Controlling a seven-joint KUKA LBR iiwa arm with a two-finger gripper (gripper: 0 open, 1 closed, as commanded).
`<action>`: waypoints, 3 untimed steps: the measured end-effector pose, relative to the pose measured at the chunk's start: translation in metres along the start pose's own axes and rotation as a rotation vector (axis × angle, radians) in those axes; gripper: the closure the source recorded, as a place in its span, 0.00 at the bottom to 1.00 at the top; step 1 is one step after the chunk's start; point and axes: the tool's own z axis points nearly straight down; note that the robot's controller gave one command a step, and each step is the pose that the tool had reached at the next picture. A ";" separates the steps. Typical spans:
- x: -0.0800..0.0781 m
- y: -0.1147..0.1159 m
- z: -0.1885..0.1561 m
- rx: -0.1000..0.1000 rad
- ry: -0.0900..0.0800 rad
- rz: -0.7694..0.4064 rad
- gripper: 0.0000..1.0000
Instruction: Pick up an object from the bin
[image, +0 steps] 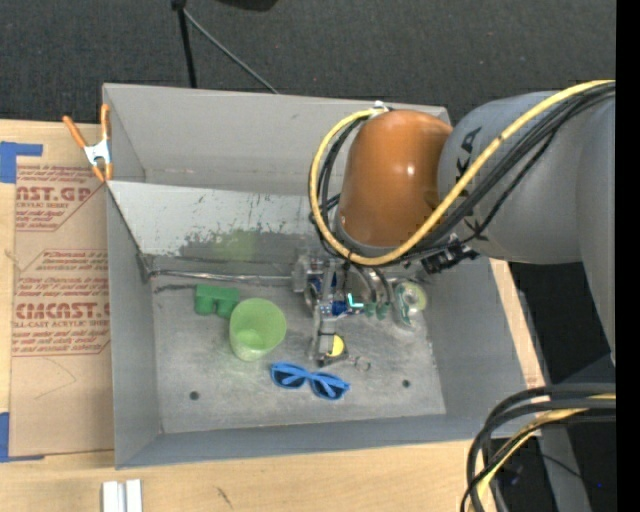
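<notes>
camera view: right of centre on the floor of the grey metal bin, the claw points down from the robot wrist. whether the claw is apart or together cannot be told, as its tip is narrow and partly merged with the wrist hardware above it. no thing is seen clamped in it.

nearest thing: a small rounded yellow object lies on the bin floor just beside the claw tip, on the tip's right in this view. whether the two touch cannot be told.

other things on the bin floor:
- a pair of blue plastic sunglasses lies flat just below the claw tip, towards the near wall, apart from the yellow object.
- a light green plastic cup lies left of the claw with its open mouth facing up and towards the camera.
- a darker green plastic block lies just beside the cup at its upper left, close to the back slope of the bin.
- a small clear rounded item with a greenish tint lies right of the wrist, near the right wall; its kind cannot be told.

robot parts: a rounded orange cover sits above the wrist and hides part of the back of the bin. yellow and black cables loop round the cover. the grey arm enters from the right edge, above the bin's right wall.
</notes>
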 end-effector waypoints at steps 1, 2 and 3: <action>0.025 -0.031 0.099 0.001 0.003 0.012 0.00; 0.023 -0.030 0.094 -0.001 -0.006 0.010 1.00; 0.023 -0.030 0.094 -0.001 -0.006 0.011 0.00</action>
